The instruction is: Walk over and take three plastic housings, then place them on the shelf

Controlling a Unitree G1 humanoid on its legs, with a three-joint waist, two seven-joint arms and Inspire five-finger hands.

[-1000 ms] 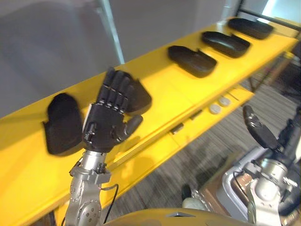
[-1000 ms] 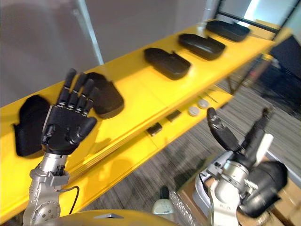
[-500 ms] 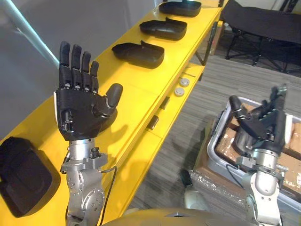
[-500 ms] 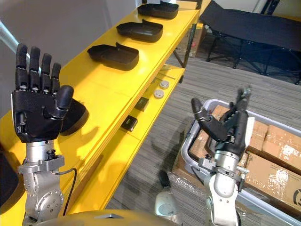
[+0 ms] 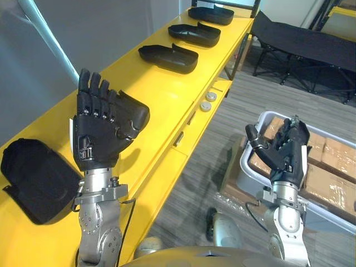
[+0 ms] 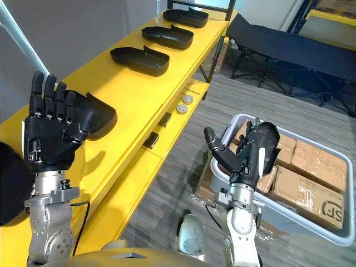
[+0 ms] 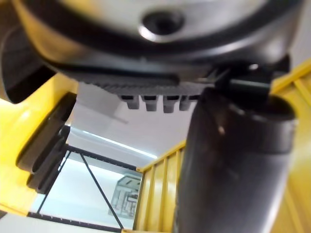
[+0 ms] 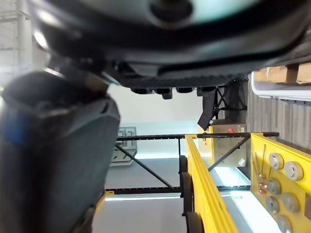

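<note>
Several black plastic housings lie in a row on the long yellow shelf [image 5: 161, 94]: the nearest one [image 5: 36, 178] at the lower left, another [image 5: 133, 111] just behind my left hand, then a third [image 5: 168, 57] and more further along. My left hand [image 5: 100, 139] is raised fingers-up before the shelf, open, holding nothing. My right hand [image 5: 286, 156] is held up over a grey tote, fingers spread, also holding nothing.
The grey tote [image 6: 334, 236] with cardboard boxes [image 6: 306, 189] stands on the floor to the right. A lower yellow ledge carries two round discs [image 5: 207, 105]. A black folding cot [image 5: 311, 41] stands at the back right. Grey carpet runs between shelf and tote.
The whole picture has swung, so the camera moved. Both hands stay raised and hold nothing. The right hand's fingers have kept their spread pose.
</note>
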